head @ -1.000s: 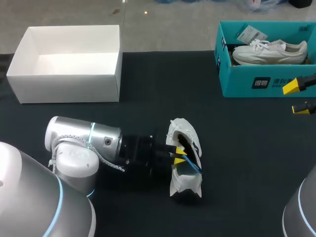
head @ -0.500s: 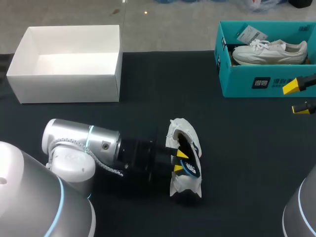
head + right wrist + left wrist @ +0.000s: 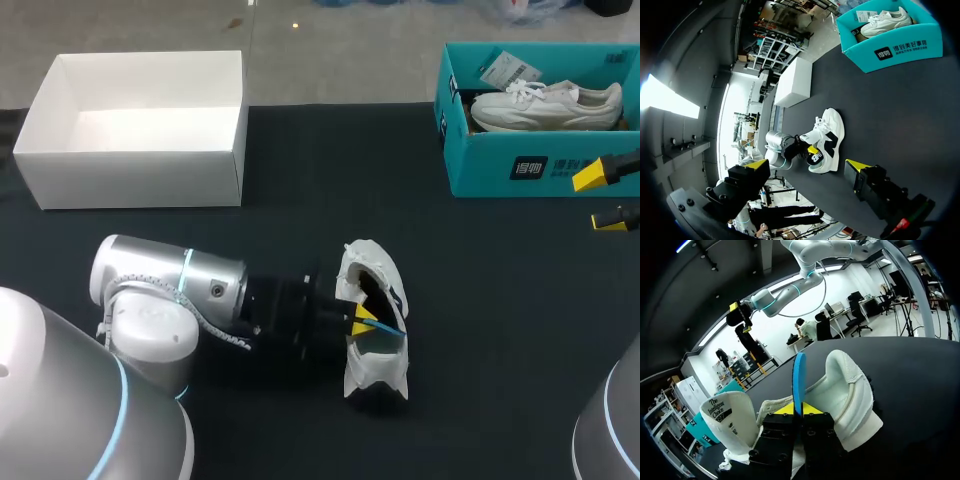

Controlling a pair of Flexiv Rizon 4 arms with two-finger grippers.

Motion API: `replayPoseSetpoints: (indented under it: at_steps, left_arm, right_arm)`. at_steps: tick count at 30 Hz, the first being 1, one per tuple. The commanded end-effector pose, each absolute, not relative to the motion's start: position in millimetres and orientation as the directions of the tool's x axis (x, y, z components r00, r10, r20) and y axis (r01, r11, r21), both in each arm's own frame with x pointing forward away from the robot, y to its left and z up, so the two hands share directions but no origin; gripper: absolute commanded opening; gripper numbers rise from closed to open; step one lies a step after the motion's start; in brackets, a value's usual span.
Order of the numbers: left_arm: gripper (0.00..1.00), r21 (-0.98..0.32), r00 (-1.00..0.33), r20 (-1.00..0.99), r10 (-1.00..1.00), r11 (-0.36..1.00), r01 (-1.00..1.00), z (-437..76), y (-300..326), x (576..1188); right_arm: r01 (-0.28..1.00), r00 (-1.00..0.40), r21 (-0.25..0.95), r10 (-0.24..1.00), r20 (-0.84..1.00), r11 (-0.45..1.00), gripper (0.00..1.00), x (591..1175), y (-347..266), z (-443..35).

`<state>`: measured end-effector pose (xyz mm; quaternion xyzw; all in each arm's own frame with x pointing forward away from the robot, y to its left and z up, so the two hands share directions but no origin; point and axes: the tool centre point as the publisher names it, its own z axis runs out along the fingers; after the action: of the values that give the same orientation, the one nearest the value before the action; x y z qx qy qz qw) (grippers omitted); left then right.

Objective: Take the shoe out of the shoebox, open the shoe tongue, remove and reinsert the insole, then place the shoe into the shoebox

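At the table's near middle: the shoe (image 3: 375, 368) lies with its opening toward the left arm, well apart from the white shoebox (image 3: 140, 175) at far left.
Left gripper (image 3: 360, 320): in the shoe's opening, tips pinching the blue insole (image 3: 799, 380), which stands on edge.
Change: half a second ago the tips sat deeper and the insole lay flatter; now they have drawn back left.
Meaning: the insole step is in hand; whether its toe end is free cannot be seen.
Right gripper (image 3: 605, 196): far right, fingers apart, holding nothing.
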<state>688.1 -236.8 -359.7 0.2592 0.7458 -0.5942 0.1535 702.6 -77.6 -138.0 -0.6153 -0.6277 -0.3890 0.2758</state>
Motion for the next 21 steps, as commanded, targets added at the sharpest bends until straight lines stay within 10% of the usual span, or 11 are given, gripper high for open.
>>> replayPoseSetpoints:
  at_steps: [1, 3, 6, 8, 17, 21]
  left_arm:
    - [0.00, -0.806, -0.821, -0.531, 0.212, 0.172, 0.566, -360.4, -240.9, 689.2]
    - [0.08, -0.813, -0.824, -0.526, 0.213, 0.158, 0.560, -356.8, -240.0, 684.5]
    - [0.67, -0.811, -0.821, -0.530, 0.212, 0.156, 0.564, -350.4, -237.8, 677.3]
    - [0.75, -0.808, -0.816, -0.539, 0.208, 0.146, 0.571, -345.3, -236.1, 672.5]
    - [0.37, -0.796, -0.804, -0.553, 0.218, 0.147, 0.588, -335.5, -231.8, 659.8]
    - [0.00, -0.802, -0.809, -0.541, 0.231, 0.148, 0.579, -341.3, -234.9, 660.4]
  right_arm:
    - [0.987, -0.090, 0.149, 0.559, 0.825, -0.060, 1.00, 702.3, -77.5, -138.6]
    - [0.987, -0.090, 0.149, 0.559, 0.825, -0.060, 1.00, 702.3, -77.5, -138.6]
    - [0.987, -0.090, 0.149, 0.559, 0.825, -0.060, 1.00, 702.3, -77.5, -138.6]
    - [0.987, -0.090, 0.149, 0.559, 0.825, -0.060, 1.00, 702.3, -77.5, -138.6]
    - [0.987, -0.090, 0.149, 0.559, 0.825, -0.060, 1.00, 702.3, -77.5, -138.6]
    - [0.987, -0.090, 0.149, 0.559, 0.825, -0.060, 1.00, 702.3, -77.5, -138.6]
